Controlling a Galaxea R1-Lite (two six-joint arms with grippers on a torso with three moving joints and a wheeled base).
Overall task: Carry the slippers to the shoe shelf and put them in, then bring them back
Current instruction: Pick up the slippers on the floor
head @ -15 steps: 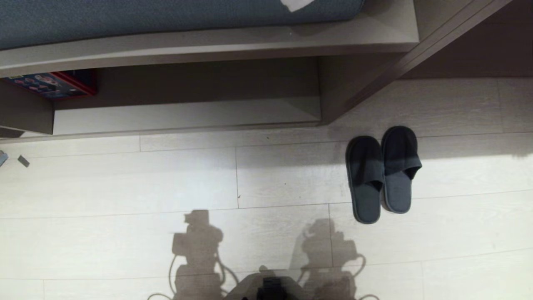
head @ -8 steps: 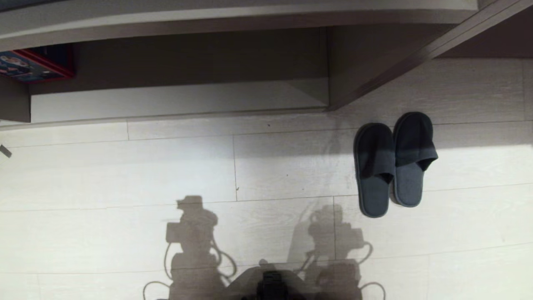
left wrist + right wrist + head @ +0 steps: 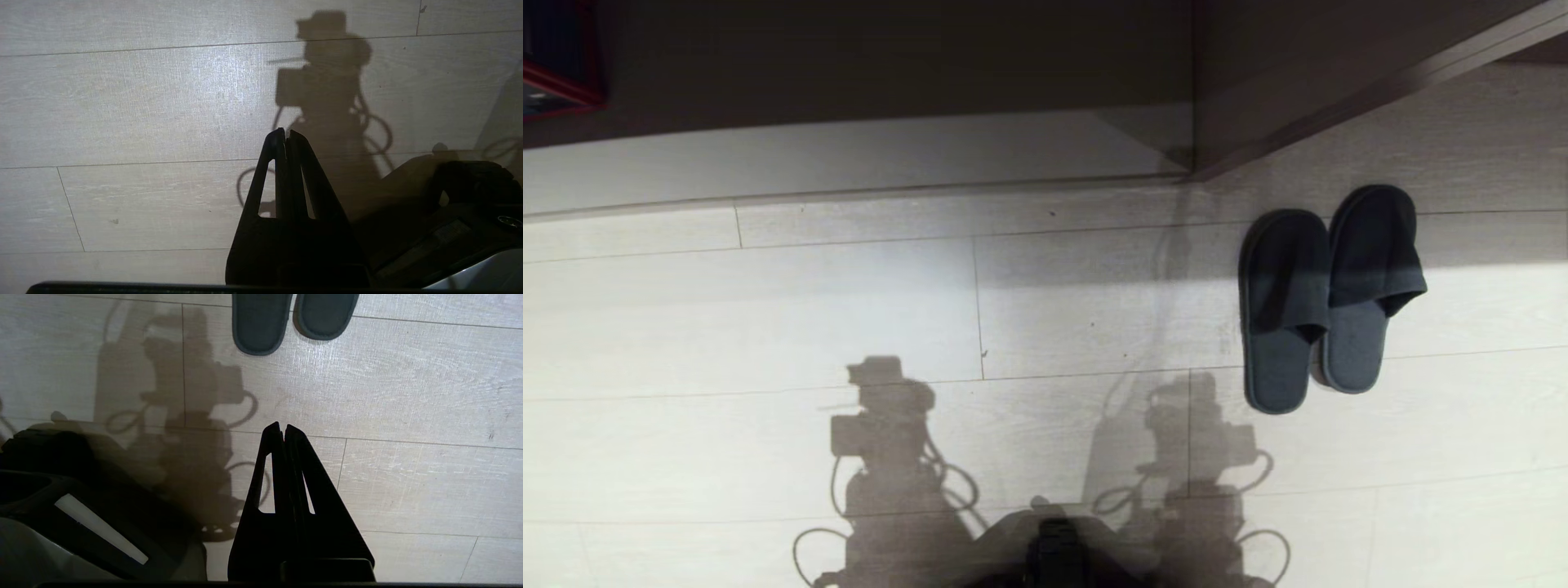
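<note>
Barely started, by the look of it. Pair of dark grey slippers (image 3: 1327,298) parked on the pale plank floor (image 3: 768,327), over on the robot's right, just off the outer corner of the shoe shelf (image 3: 1258,90) and outside it, not in a compartment. Nothing picked up, nothing carried, nothing shelved. So the whole job left to do: grab, haul to the cubby, drop in, haul back. Just a guess from how everything lies, mind.

Slippers side by side, touching or as good as, closed toe bands toward the shelf side and away from the robot, open heels toward the robot. Long axes roughly parallel, running near to far in the head view, the right one with its heel tipped a touch inward and sitting a bit farther back than its mate. Both flat, soles down. Toe halves in the shelf's shadow, heels in the light.

Left gripper (image 3: 284,136) pinched together, empty, hanging over bare floor, well away from the slippers. Right gripper (image 3: 282,430) pressed tight together too, empty, slipper heels visible beyond its tips but well apart from them. Neither arm in the head view, only shadows on the boards. Small red-edged box (image 3: 560,73) tucked deep in the shelf's left side, barely visible.
</note>
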